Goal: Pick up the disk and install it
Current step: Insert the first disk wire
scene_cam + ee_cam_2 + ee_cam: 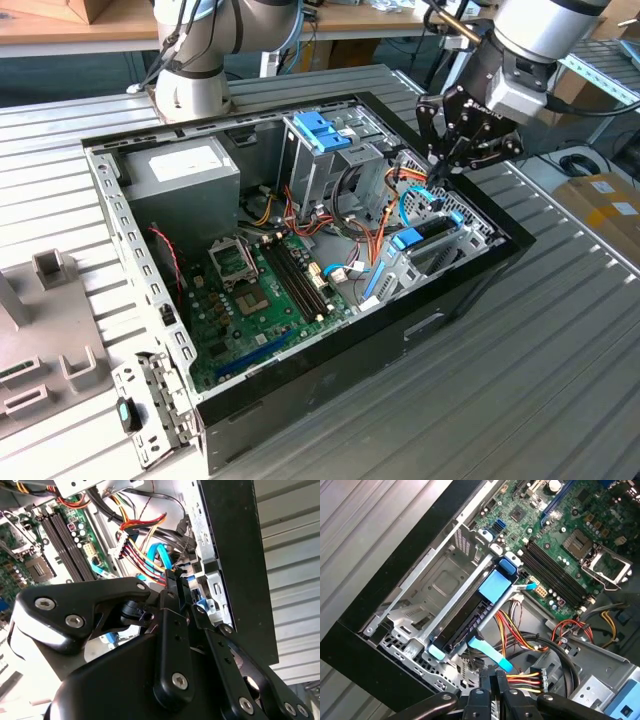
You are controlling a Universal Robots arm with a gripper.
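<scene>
Claw: the black claw (445,165) hangs over the corner of the open case at the exterior view's right. Its fingers (490,687) are drawn together to a narrow gap with nothing between them; they show in both wrist views (172,587), tips just above the cable bundle and just beside the drive bay.
Table: a grey ribbed metal table (560,330) carries the case; a grey moulded fixture (45,330) lies at the exterior view's left.
Computer case: black, lying on its side with the panel off (360,365); bare metal frame along the edge at the exterior view's left.
Motherboard: green board (265,295) on the case floor, with long black memory slots (555,577) and an empty processor socket (600,560).
Power supply: big grey box with a white label (185,175) in the far corner at the exterior view's left.
Drive cage: tall metal cage (325,165) near the middle of the case, topped by a blue plastic handle piece (322,130).
Disk: the disk (470,617) sits tilted in the metal bay at the case's front corner, dark body framed by a bright blue carrier rail with a blue tab at each end; in the exterior view (430,235) it lies just below the claw, apart from it.
Cables: red, yellow and orange wires (520,672) and a flat blue data cable (490,652) run beside the disk.
</scene>
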